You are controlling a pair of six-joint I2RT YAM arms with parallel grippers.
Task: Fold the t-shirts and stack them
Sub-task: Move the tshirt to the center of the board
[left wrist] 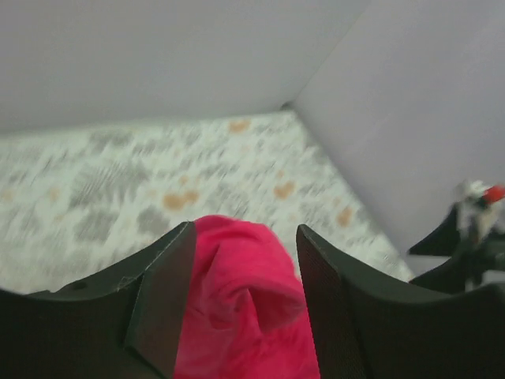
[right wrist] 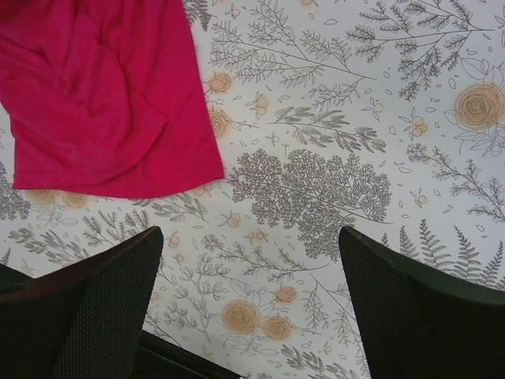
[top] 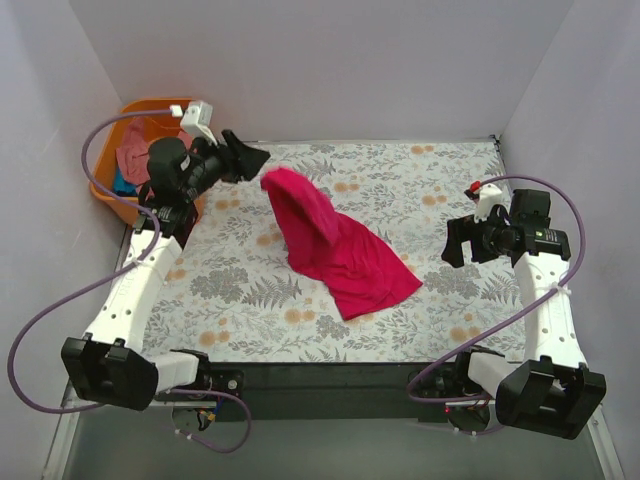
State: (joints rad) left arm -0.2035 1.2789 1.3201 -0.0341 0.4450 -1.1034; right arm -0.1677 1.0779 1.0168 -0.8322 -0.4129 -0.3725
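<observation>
A crimson-pink t-shirt (top: 340, 250) lies bunched on the middle of the floral table cloth (top: 420, 180), with one end raised in a peak at the back left. My left gripper (top: 258, 158) hovers just left of that peak. In the left wrist view the jaws of the left gripper (left wrist: 245, 229) stand apart, and the crimson-pink cloth (left wrist: 245, 308) shows between them with a gap on the right side. My right gripper (top: 455, 240) is open over bare cloth, right of the shirt. In the right wrist view the gripper (right wrist: 248, 237) holds nothing and the shirt's hem (right wrist: 102, 103) lies at the upper left.
An orange tub (top: 105, 195) stands at the back left corner behind the left arm. It holds a salmon-pink t-shirt (top: 130, 150) and a bit of a teal one (top: 122, 183). Pale walls close in the back and both sides.
</observation>
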